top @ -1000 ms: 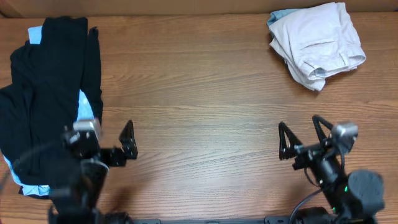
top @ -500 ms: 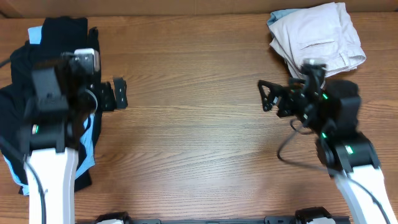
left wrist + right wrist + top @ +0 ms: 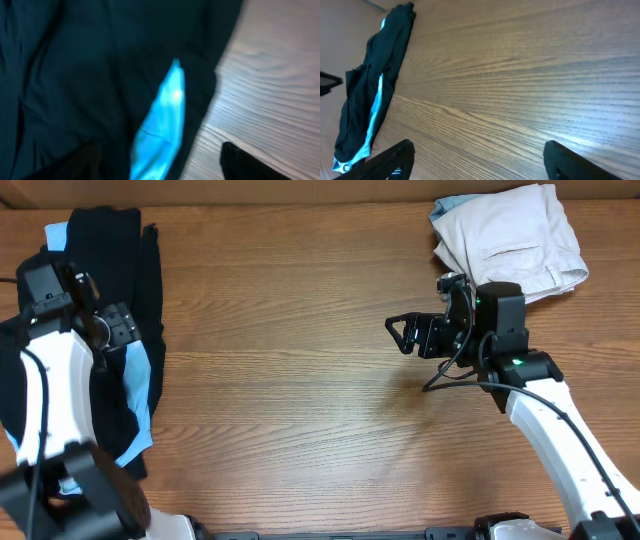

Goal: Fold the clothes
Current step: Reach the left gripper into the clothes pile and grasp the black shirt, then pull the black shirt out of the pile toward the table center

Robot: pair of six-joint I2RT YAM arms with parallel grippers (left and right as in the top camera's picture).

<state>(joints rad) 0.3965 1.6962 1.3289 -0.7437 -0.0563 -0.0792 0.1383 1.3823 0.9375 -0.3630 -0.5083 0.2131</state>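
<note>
The clothes, a crumpled black garment, lie at the table's left edge in the overhead view. A light blue shirt peeks out from under them. My left gripper hovers over the pile's right side. In the left wrist view it is open, with black cloth and a blue strip below the dark fingertips. My right gripper is open over bare wood right of centre and points left. Its wrist view shows its spread fingers and the clothes far off.
Folded beige-white trousers lie on a pale blue item at the back right corner, just behind my right arm. The wooden table stretches between the two arms.
Both arms have swung away from the near edge. The left one went back and left over the black pile. The right one moved toward the back, and its gripper shifted left.
</note>
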